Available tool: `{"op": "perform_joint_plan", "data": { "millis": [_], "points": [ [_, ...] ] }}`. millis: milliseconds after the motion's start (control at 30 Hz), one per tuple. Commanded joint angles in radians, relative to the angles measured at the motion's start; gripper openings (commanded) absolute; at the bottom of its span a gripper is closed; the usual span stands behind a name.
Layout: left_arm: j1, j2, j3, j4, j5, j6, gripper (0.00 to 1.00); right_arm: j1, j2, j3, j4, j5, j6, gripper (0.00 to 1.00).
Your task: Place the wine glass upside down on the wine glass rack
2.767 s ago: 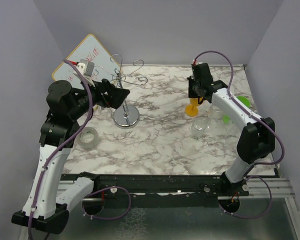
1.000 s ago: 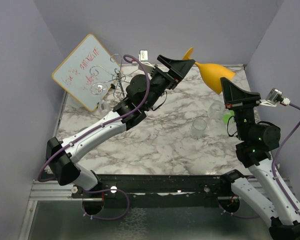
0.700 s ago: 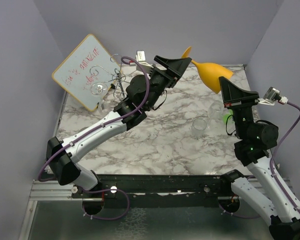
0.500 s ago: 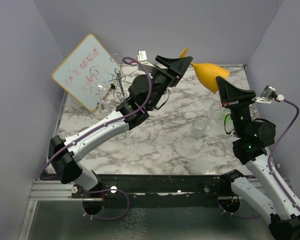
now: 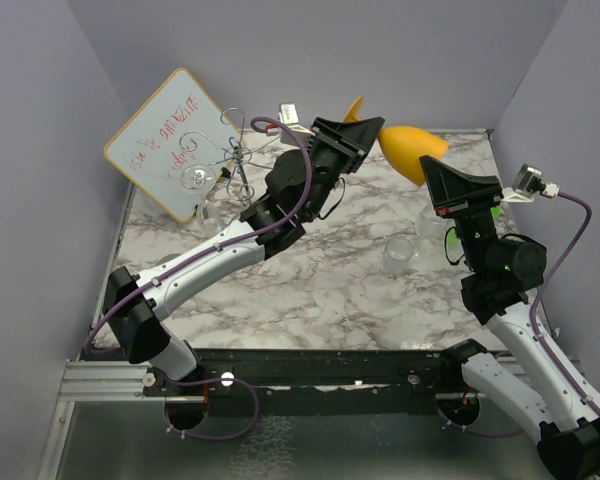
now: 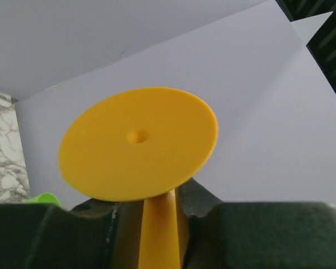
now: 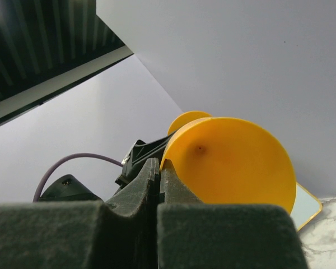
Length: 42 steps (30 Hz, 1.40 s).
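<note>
Left gripper point(image 5: 368, 127) aloft on wine glass point(image 5: 412, 152)

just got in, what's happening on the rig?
Both arms hold the orange glass in the air, lying on its side. The left gripper is shut on the stem just under the foot. The right gripper appears to pinch the bowl rim. The rack stands at the back left, and the glass is not on it yet.

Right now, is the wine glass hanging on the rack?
No, the left gripper holds the wine glass aloft, away from the rack.
</note>
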Motion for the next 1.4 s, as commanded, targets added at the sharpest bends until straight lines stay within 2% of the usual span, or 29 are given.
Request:
{"op": "perform_joint_plan", "data": {
  "millis": [0, 67, 167, 233, 333, 367, 533, 700, 967, 1100, 1233, 1367],
  "points": [
    [-0.004, 0.019, 0.051, 0.060, -0.022, 0.031, 0.18, 0.004, -0.009, -0.014, 0.015, -0.085, -0.019, 0.01],
    [-0.004, 0.022, 0.057, 0.074, -0.012, 0.057, 0.01, 0.004, -0.010, -0.003, -0.016, -0.100, -0.027, 0.01],
    [-0.013, 0.032, 0.067, 0.113, -0.002, 0.147, 0.00, 0.004, -0.011, 0.014, -0.072, -0.107, -0.035, 0.01],
    [-0.018, 0.028, 0.061, 0.139, -0.011, 0.218, 0.00, 0.004, -0.020, 0.014, -0.091, -0.108, -0.048, 0.13],
    [-0.019, 0.014, 0.038, 0.183, -0.018, 0.317, 0.00, 0.004, -0.048, 0.006, -0.129, -0.094, -0.056, 0.39],
    [-0.019, 0.010, 0.032, 0.201, -0.011, 0.356, 0.00, 0.004, -0.060, -0.001, -0.145, -0.083, -0.057, 0.44],
    [-0.019, -0.004, 0.042, 0.228, 0.083, 0.573, 0.00, 0.004, -0.125, -0.012, -0.275, -0.040, -0.094, 0.48],
    [-0.019, -0.032, 0.022, 0.225, 0.227, 0.788, 0.00, 0.004, -0.206, -0.015, -0.401, -0.001, -0.141, 0.60],
    [-0.019, -0.112, -0.019, 0.153, 0.303, 0.988, 0.00, 0.004, -0.233, 0.127, -0.696, 0.011, -0.197, 0.73],
    [-0.019, -0.116, 0.012, 0.033, 0.369, 1.127, 0.00, 0.004, -0.178, 0.246, -0.806, -0.071, -0.209, 0.79],
    [-0.019, -0.112, 0.024, -0.041, 0.337, 1.231, 0.00, 0.004, -0.079, 0.393, -0.885, -0.217, -0.192, 0.79],
    [-0.019, -0.085, 0.050, -0.040, 0.340, 1.270, 0.00, 0.004, 0.015, 0.478, -0.845, -0.306, -0.076, 0.77]
  ]
}}
